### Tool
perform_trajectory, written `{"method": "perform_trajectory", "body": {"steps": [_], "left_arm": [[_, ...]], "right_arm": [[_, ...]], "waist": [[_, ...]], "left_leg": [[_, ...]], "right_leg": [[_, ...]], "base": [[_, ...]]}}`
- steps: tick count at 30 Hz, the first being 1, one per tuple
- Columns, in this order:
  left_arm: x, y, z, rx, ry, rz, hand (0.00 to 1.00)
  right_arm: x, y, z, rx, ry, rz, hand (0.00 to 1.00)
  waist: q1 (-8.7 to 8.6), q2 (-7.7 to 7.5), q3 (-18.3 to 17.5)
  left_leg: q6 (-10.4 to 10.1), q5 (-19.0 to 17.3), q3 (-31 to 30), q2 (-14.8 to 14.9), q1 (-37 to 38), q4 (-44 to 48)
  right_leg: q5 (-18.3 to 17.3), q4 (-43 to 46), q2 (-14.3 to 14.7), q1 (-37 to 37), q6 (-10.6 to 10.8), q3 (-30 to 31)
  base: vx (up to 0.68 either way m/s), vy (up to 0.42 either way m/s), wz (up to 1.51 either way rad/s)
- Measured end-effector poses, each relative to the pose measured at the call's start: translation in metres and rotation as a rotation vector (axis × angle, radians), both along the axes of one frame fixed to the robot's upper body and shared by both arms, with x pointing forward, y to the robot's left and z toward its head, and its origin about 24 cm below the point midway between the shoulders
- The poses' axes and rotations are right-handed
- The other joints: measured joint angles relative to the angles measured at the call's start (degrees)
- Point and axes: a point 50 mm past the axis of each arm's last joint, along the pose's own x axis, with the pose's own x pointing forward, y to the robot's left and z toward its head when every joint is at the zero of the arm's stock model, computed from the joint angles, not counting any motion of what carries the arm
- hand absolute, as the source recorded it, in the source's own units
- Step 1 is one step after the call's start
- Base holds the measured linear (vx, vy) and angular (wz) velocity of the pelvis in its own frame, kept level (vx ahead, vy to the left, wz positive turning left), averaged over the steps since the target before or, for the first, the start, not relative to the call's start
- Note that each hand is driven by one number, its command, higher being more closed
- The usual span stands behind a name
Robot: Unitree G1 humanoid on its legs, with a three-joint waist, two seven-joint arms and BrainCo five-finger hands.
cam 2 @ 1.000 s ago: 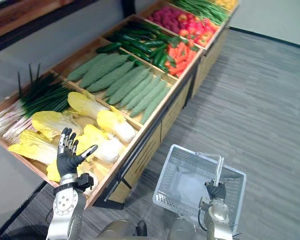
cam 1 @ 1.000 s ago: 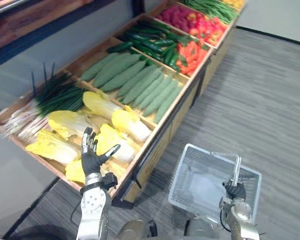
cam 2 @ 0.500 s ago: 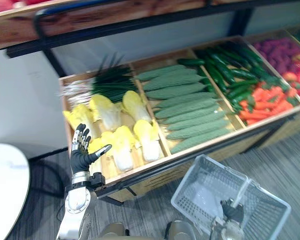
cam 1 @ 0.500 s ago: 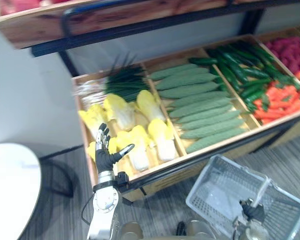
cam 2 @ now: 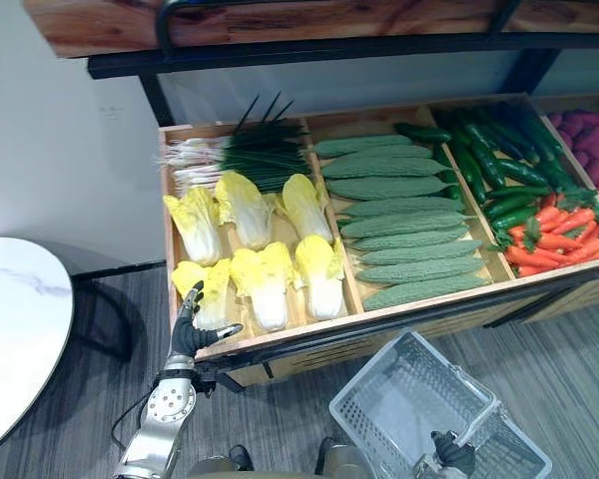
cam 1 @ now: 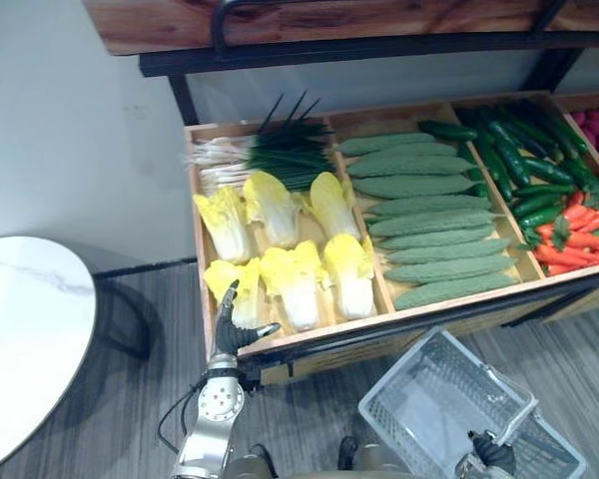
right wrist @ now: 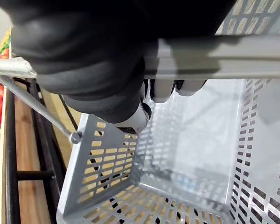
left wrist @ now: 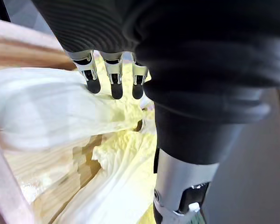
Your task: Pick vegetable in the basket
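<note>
Yellow cabbage (cam 1: pixel 248 287) in the crate (cam 1: pixel 429 311), lower left of the frame, is not yet grasped: the left hand (cam 1: pixel 234 329) is just above it, fingers (left wrist: pixel 114 88) straight and spread, the right hand (cam 1: pixel 491 454) clasps the handle (right wrist: pixel 252 56) of the empty basket (cam 1: pixel 409 404), so closing round the cabbage probably comes next.

A wooden display shelf (cam 1: pixel 404 317) spans mid-frame. Its compartments hold, from left to right, scallions (cam 1: pixel 270 158) above yellow cabbages (cam 1: pixel 295 281), bumpy green gourds (cam 1: pixel 429 215), and dark cucumbers (cam 1: pixel 514 160) above carrots (cam 1: pixel 579 238).
</note>
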Motion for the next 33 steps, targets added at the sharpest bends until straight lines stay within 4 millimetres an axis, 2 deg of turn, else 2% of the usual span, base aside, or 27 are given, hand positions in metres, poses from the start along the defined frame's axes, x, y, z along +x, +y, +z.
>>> {"method": "perform_trajectory", "body": {"steps": [2, 5, 12, 17, 18, 19, 22, 25, 33], "left_arm": [[0.008, 0.0, 0.002, 0.018, -0.008, -0.002, 0.0], [0.023, -0.002, 0.012, 0.055, -0.05, -0.014, 0.0], [0.044, -0.012, 0.021, 0.068, -0.084, -0.024, 0.0], [0.063, -0.007, 0.034, 0.12, -0.131, -0.012, 0.0], [0.073, -0.007, 0.04, 0.148, -0.147, -0.016, 0.0], [0.077, -0.006, 0.042, 0.162, -0.15, -0.013, 1.0], [0.093, 0.0, 0.049, 0.217, -0.156, 0.013, 1.0], [0.106, 0.0, 0.062, 0.244, -0.176, 0.029, 1.0], [0.106, -0.002, 0.072, 0.19, -0.215, 0.025, 1.0]], "right_arm": [[0.007, 0.0, 0.002, -0.011, -0.01, 0.022, 1.0], [0.013, 0.001, 0.003, -0.013, -0.023, 0.032, 1.0], [0.015, 0.001, 0.004, -0.016, -0.027, 0.029, 1.0], [0.028, 0.001, 0.008, -0.025, -0.059, 0.049, 1.0], [0.032, 0.0, 0.009, -0.028, -0.069, 0.053, 1.0], [0.033, 0.0, 0.01, -0.029, -0.073, 0.055, 1.0], [0.044, 0.001, 0.014, -0.038, -0.098, 0.083, 1.0], [0.052, 0.001, 0.019, -0.052, -0.133, 0.097, 1.0], [0.053, 0.001, 0.021, -0.062, -0.151, 0.094, 1.0]], "waist": [[-0.46, 0.03, 0.0], [-2.54, 0.17, 1.2], [-3.09, -0.13, 3.2], [-4.06, -0.17, 5.3], [-4.17, -0.19, 6.5], [-4.28, -0.25, 6.9], [-5.53, -0.29, 7.9], [-5.54, -0.25, 10.1], [-5.66, -0.2, 11.4]], "left_leg": [[-0.1, 0.2, 1.7, 0.0, -0.3, -0.8], [0.1, 0.6, 3.1, 0.0, -1.4, -1.5], [0.1, 0.6, 4.1, -0.3, -2.6, -1.2], [0.2, 0.6, 4.3, -0.1, -4.1, -0.6], [0.2, 0.6, 4.4, -0.1, -4.2, -0.4], [0.2, 0.6, 4.4, -0.1, -4.3, -0.3], [0.6, 0.3, 4.1, 0.1, -5.2, 0.7], [0.9, 0.1, 4.1, 0.1, -5.5, 1.3], [1.1, -0.1, 3.8, 0.0, -5.8, 2.0]], "right_leg": [[0.7, -0.2, 0.3, -1.6, 0.0, 1.9], [2.8, -2.7, 0.9, -2.7, 0.2, 3.3], [3.7, -3.1, 0.8, -4.5, 0.9, 5.0], [4.1, -3.0, 0.9, -6.1, 0.9, 5.6], [4.3, -3.0, 1.0, -6.3, 0.9, 5.9], [4.4, -2.9, 1.0, -6.3, 0.9, 5.9], [4.8, -2.9, 1.0, -7.0, 1.0, 6.2], [5.1, -2.6, 1.0, -7.5, 1.1, 6.9], [5.1, -1.8, 0.7, -7.8, 1.1, 6.9]], "base": [[-0.03, 0.009, -0.45], [-0.03, 0.018, -0.27], [-0.01, 0.015, -0.1], [-0.02, -0.005, -0.06], [-0.02, 0.0, -0.1], [-0.03, -0.001, -0.1], [-0.02, 0.0, -0.06], [-0.05, 0.009, -0.09], [-0.02, 0.002, 0.0]]}}
